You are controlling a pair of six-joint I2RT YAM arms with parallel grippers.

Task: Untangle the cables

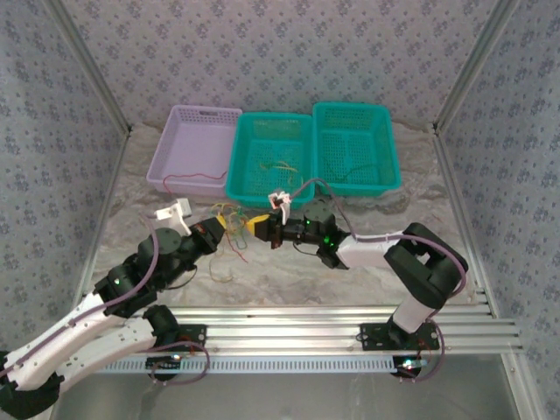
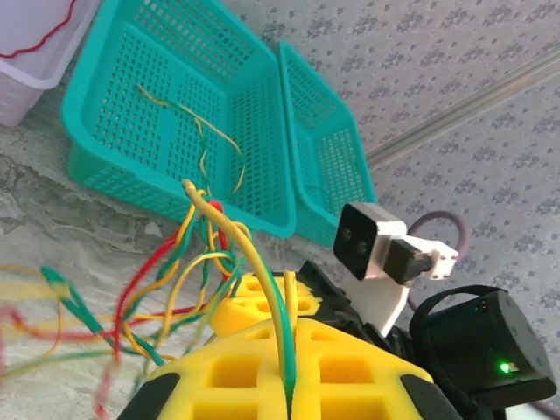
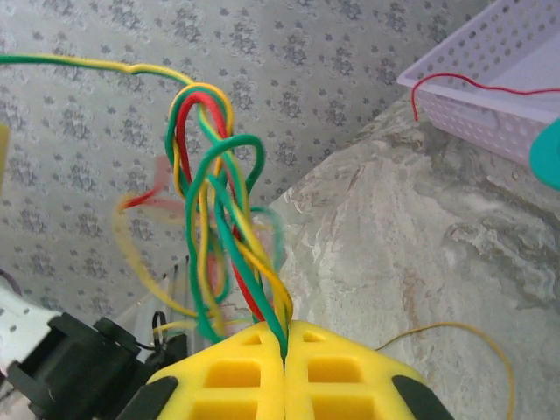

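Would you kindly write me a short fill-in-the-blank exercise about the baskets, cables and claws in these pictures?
1. The lilac basket holds a single ____ cable.
2. Beside it, the teal baskets number ____.
3. The right claw is ____ on the tangled cables.
4. The left claw, gripping the same tangle, is coloured ____ at its tip.

Missing words: red; two; shut; yellow.
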